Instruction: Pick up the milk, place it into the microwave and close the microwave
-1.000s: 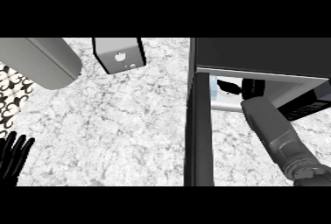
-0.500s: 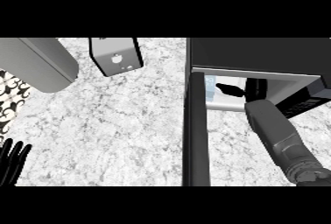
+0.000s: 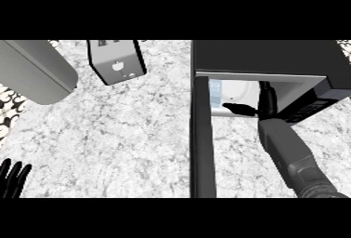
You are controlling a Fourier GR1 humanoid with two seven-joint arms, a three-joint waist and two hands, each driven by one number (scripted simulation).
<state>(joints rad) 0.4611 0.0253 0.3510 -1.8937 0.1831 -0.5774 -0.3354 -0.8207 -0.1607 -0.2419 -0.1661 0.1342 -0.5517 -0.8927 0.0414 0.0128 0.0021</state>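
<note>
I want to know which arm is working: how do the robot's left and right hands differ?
The right hand reaches inside the open microwave, while the left hand rests at the view's lower left edge, fingers up. The right hand's grey forearm shows; of the left hand only fingers show. Both are black and open.

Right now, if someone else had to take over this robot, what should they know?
The left hand is open, resting at the view's lower left edge, fingers up.
The right hand is inside the microwave; its fingers look straight and hold nothing.
The milk, a pale carton, is inside the microwave near the hinge side, beside the thumb; contact unclear.
The door is wide open.
Done: milk is in.
Left: withdraw the right hand, close the door.
</note>
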